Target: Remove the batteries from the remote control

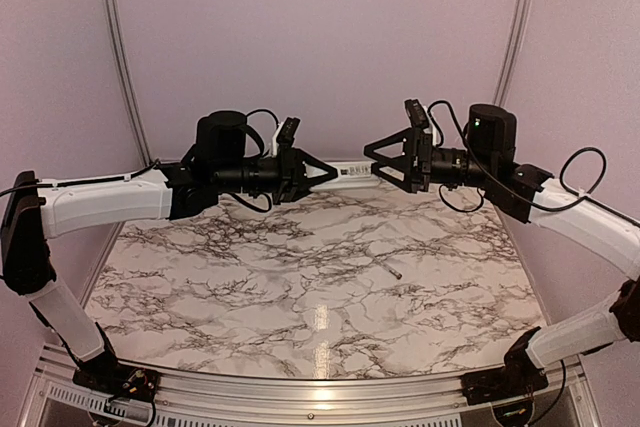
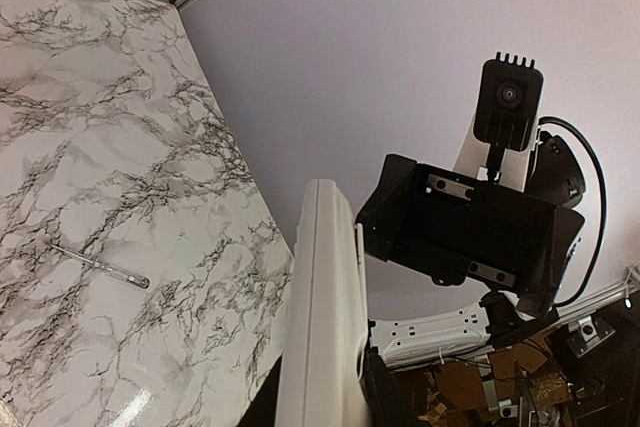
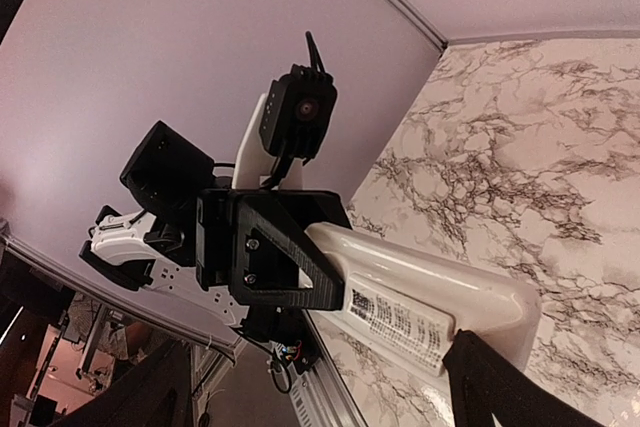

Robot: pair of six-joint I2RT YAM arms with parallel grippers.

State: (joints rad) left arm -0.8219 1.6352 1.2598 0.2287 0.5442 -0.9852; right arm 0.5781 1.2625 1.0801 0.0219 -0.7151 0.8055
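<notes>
The white remote control (image 1: 352,171) hangs level in the air over the far side of the table. My left gripper (image 1: 325,172) is shut on one end of it; in the left wrist view the bar (image 2: 322,317) rises from between my left gripper's jaws (image 2: 325,397). My right gripper (image 1: 372,162) faces it, open, with the remote's free end reaching behind one of the spread jaws. In the right wrist view the remote (image 3: 430,297) shows a printed label, and its end lies against one finger (image 3: 490,387) of my right gripper (image 3: 320,367). The batteries are hidden.
A thin grey rod (image 1: 393,272) lies on the marble tabletop (image 1: 300,287), right of centre, also seen in the left wrist view as the rod (image 2: 100,267). Pale walls close the back and sides. Both arms meet high over the far half.
</notes>
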